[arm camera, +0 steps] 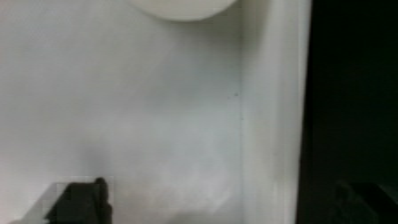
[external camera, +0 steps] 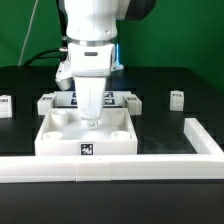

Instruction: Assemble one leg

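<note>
The white square tray-like part [external camera: 85, 135] lies in the middle of the table, with a marker on its front wall. My gripper [external camera: 92, 116] points straight down over the tray's far side. In the wrist view the gripper [arm camera: 217, 205] is open. One dark finger [arm camera: 75, 203] is over the tray's white floor and the other is faint over the black table, so the jaws stand either side of the tray's wall [arm camera: 270, 110]. A round socket [arm camera: 187, 6] shows ahead. One leg [external camera: 177, 98] stands at the exterior view's right, another [external camera: 5, 105] at its left. Nothing is held.
The marker board [external camera: 108, 99] lies behind the tray, partly hidden by my arm. More small white parts [external camera: 47, 100] stand beside it. A white L-shaped rail [external camera: 150, 168] runs along the front and up the exterior view's right.
</note>
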`<state>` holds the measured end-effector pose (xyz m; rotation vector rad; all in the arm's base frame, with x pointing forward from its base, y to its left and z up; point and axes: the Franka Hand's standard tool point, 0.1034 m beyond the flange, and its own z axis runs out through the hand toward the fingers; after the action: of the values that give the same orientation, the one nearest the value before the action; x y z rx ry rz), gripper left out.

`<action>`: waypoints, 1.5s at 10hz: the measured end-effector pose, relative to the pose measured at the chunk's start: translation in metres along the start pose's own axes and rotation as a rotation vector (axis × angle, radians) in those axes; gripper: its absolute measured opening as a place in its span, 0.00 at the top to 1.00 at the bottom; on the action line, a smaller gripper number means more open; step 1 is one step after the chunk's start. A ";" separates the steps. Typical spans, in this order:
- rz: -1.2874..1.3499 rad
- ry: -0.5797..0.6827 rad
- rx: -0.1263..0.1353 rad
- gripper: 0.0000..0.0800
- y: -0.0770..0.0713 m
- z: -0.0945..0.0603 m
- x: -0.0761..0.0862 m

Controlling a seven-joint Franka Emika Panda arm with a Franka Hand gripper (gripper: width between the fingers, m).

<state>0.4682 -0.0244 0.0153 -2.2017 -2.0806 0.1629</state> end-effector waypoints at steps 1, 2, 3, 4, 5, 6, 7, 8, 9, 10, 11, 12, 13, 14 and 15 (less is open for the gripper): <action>0.000 0.000 0.001 0.35 0.000 0.000 0.000; 0.001 0.000 0.001 0.35 0.000 0.001 0.000; 0.001 0.000 0.002 0.52 -0.001 0.001 0.000; 0.001 0.000 0.002 0.69 -0.001 0.001 0.000; 0.001 0.000 0.002 0.69 -0.001 0.001 0.000; 0.001 0.000 -0.002 0.92 0.000 0.000 -0.001; 0.001 0.000 -0.004 0.92 0.001 0.000 -0.001; 0.001 0.000 -0.004 0.92 0.001 0.000 -0.001; 0.001 0.000 -0.004 0.92 0.001 0.000 -0.001; 0.001 0.000 -0.004 0.92 0.001 0.000 -0.001; 0.001 0.000 -0.004 0.92 0.001 0.000 -0.001; 0.001 0.000 -0.004 0.92 0.001 0.000 0.000; 0.010 -0.001 -0.005 0.92 0.001 0.000 0.010; 0.006 0.002 -0.012 0.92 0.004 0.000 0.025; -0.013 0.007 -0.026 0.92 0.008 -0.001 0.038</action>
<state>0.4785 0.0133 0.0147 -2.1992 -2.1047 0.1272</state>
